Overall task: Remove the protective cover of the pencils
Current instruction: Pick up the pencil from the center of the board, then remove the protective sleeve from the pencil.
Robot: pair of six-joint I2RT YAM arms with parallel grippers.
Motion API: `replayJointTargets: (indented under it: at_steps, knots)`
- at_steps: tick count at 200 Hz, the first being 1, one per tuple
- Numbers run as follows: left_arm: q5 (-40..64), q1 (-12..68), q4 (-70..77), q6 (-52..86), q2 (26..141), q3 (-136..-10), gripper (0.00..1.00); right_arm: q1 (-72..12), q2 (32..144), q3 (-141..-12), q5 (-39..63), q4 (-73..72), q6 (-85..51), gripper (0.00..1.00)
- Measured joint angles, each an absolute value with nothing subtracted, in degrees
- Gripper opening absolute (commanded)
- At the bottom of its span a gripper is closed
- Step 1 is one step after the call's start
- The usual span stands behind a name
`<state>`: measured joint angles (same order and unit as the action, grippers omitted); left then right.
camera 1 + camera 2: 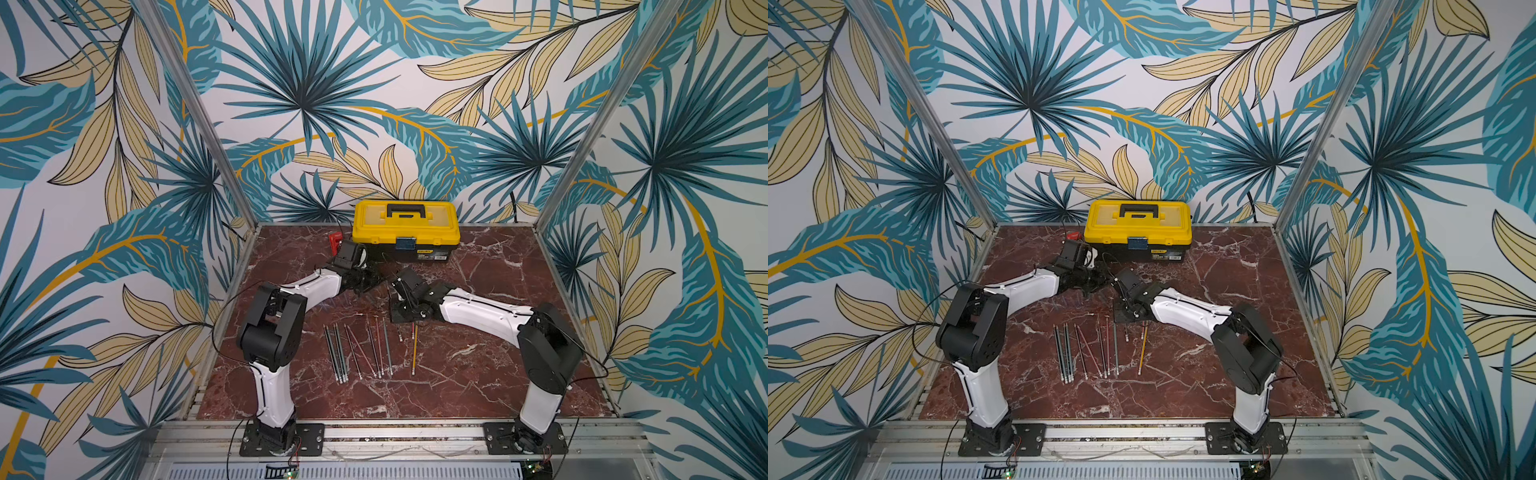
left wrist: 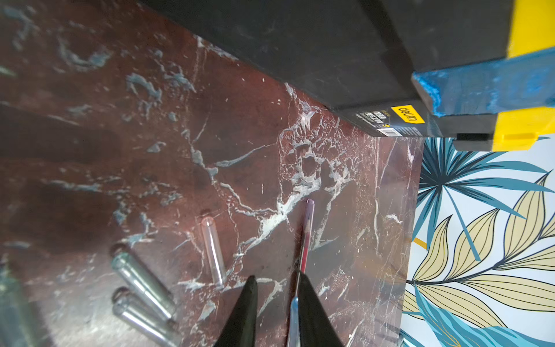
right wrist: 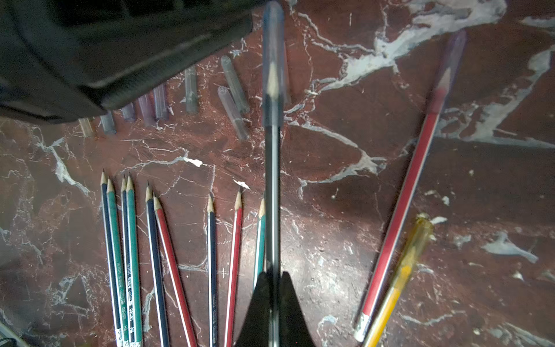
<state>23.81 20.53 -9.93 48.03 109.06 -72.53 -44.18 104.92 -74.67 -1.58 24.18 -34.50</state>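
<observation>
One pencil (image 3: 272, 180) points straight beyond right claw (image 3: 273, 275).

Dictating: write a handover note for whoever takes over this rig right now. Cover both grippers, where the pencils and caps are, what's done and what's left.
Right gripper: fingers shut on a dark pencil, cap still on.
Left gripper: fingers open, close to that capped tip, gripping nothing.
Done: nine bare pencils lie in a row; loose caps lie beyond their tips.
To do: the held pencil, then the capped red pencil and yellow pencil on the marble.
</observation>
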Motion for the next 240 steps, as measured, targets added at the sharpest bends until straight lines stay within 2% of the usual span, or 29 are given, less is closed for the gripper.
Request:
replayJointTargets:
  at_steps: [240]
  knots:
    - [26.41, 21.08, -7.53, 49.95, 108.77, -72.20, 0.26, -44.18, 104.92, -75.55, -1.02, 23.38, -35.14, 0.04]
